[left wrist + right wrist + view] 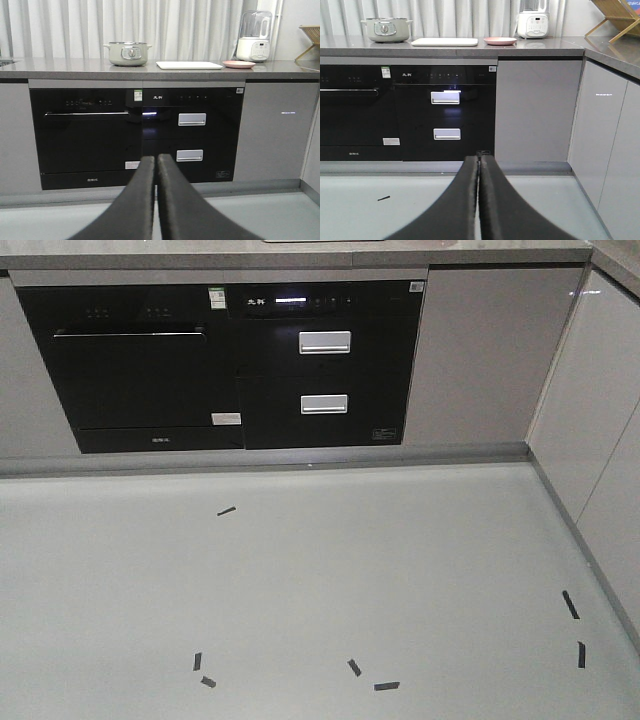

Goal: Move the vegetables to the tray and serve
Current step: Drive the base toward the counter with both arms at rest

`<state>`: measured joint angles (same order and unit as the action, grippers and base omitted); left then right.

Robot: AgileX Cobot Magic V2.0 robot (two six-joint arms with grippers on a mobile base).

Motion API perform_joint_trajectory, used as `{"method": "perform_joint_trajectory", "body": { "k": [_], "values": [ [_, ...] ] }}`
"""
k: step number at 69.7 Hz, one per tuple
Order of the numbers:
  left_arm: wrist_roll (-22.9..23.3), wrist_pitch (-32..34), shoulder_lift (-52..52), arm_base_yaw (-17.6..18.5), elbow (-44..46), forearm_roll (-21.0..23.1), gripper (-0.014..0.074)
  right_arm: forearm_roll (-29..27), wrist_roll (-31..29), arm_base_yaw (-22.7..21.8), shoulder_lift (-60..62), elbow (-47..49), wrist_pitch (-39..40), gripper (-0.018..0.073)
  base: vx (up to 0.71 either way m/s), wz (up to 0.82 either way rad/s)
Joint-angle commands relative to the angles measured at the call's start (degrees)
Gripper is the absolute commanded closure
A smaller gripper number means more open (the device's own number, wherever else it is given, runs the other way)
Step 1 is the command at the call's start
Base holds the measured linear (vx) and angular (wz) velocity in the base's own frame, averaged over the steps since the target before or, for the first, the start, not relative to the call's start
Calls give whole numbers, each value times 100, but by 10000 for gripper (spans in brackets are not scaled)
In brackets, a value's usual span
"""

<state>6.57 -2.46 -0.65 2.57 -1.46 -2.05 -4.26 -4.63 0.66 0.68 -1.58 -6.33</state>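
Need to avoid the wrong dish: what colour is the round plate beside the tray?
The plate is pink, clearest in right wrist view.

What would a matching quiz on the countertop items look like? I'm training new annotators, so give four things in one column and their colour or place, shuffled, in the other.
Things:
1. pot
2. tray
3. plate
4. blender

Descriptions:
A. pink, round, just right of the tray
B. pale green, furthest left of the four
C. white base with a clear jug, furthest right of the four
D. flat, white, rectangular, between pot and plate

Pairs: 1-B, 2-D, 3-A, 4-C
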Motion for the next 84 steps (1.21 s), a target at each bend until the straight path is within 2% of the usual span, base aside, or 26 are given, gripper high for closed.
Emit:
{"method": "perform_joint_trajectory", "body": {
  "k": [1,84],
  "values": [
    [18,440,-86,-21,-156,42,602,10,-9,-15,40,-92,416,565,15,0],
    [18,440,-86,-21,-156,42,602,10,-9,-15,40,-92,416,565,26,1]
  ]
}}
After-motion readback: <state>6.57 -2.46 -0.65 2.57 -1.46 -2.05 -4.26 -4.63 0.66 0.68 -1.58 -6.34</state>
